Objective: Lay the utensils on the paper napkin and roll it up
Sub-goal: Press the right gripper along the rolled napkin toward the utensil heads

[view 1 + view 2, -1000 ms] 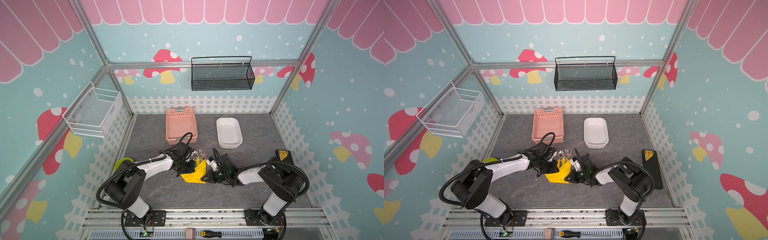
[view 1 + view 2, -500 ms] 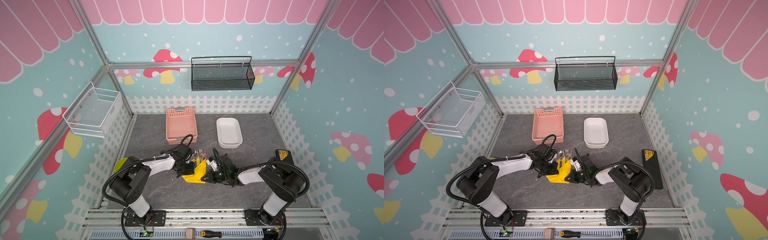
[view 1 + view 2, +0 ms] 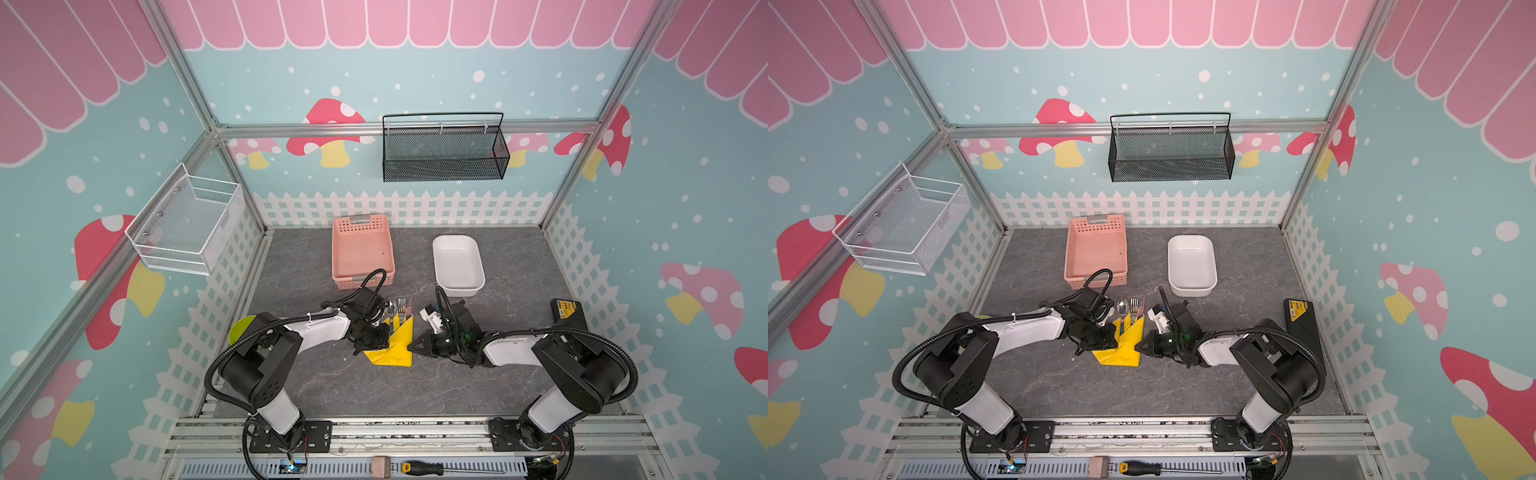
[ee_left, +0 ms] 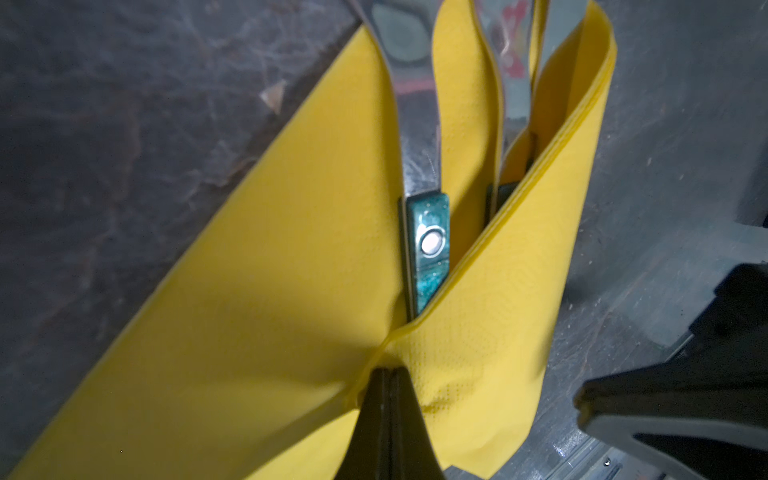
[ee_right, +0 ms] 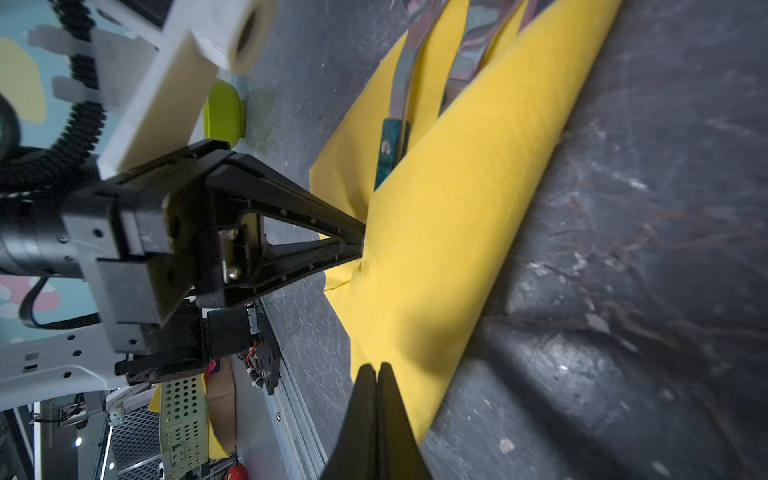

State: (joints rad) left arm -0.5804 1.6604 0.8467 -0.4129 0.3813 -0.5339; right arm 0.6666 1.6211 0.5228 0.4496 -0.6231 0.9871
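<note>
The yellow napkin lies on the gray desk near the front middle, between the two arms and a little in front of the pink basket. The spoon, fork and knife lie side by side on it. Their heads poke out past its far edge toward the basket. The napkin's right side is folded over the handles, and in the left wrist view the spoon's teal handle slips under that flap. The left part of the sheet lies flat and uncovered.

The left gripper is closed, with its tips pressed on the edge of the flap where the paper puckers. Whether a bit of paper is caught between them I cannot tell. The right gripper is closed too and holds nothing. Its tips are just off the rounded fold along the napkin's right side.

Placing looks done and rolling is the step in hand, with roughly the first turn made. The next move probably calls for the right gripper to nudge the bundle over toward the left, across the flat paper. The left gripper would keep the flap from springing open, then clear out of the way. The push should be light and even, since thin paper can tear and the utensils could slide out
</note>
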